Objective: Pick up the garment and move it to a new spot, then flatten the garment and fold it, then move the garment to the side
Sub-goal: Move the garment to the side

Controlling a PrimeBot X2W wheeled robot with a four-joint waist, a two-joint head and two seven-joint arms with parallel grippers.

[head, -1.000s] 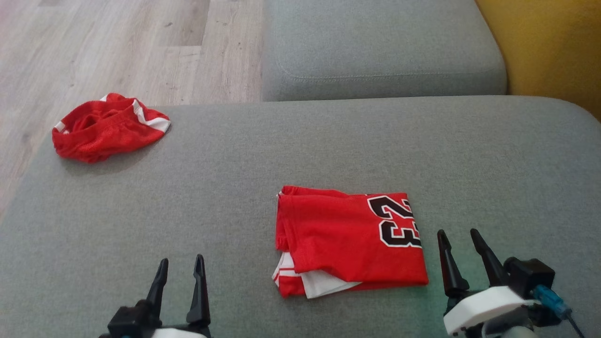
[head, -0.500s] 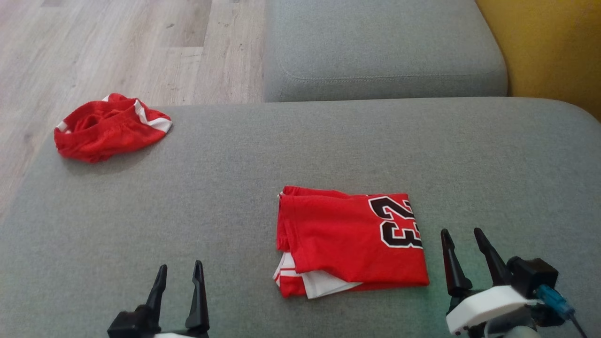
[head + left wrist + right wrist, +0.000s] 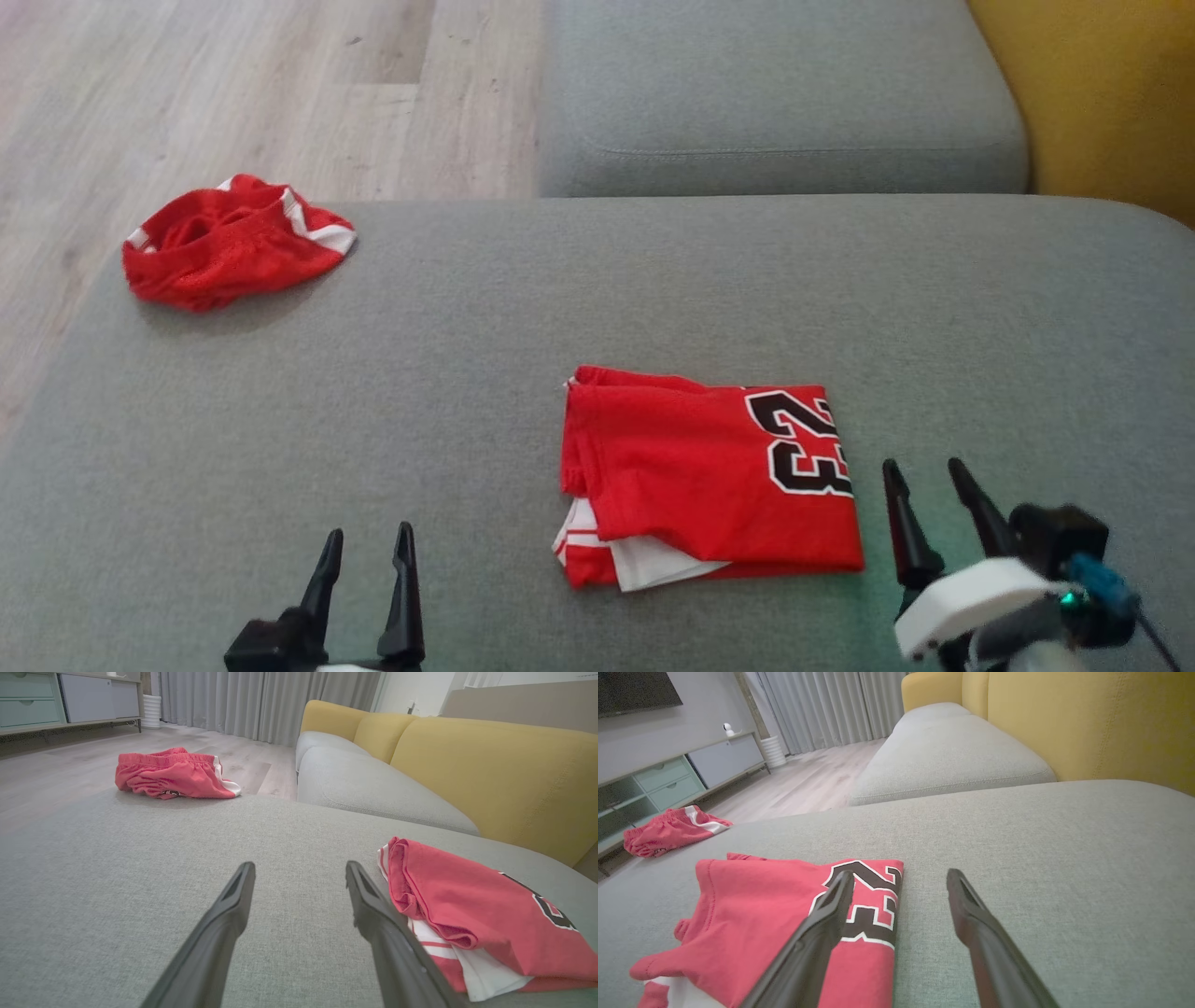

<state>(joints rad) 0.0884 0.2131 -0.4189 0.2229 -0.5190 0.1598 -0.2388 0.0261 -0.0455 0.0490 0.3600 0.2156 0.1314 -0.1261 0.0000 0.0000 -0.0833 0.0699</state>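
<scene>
The red jersey [image 3: 709,476] lies folded flat on the grey sofa cushion [image 3: 653,280], a neat rectangle. A black, white-edged number 23 sits at its right end, turned sideways. White and red-striped layers peek out at its near left corner. The red shorts [image 3: 233,245], trimmed in white, sit crumpled in a heap at the cushion's far left corner, well apart from the jersey.

The left gripper [image 3: 369,530] sits at about 7 o'clock in the head view, its two dark fingers pointing to 12 o'clock, the jaws spread apart and holding nothing. The right gripper [image 3: 922,463] is at about 4 o'clock, its fingers leaning toward 11 o'clock above the white wrist [image 3: 971,597], jaws likewise parted and empty
</scene>
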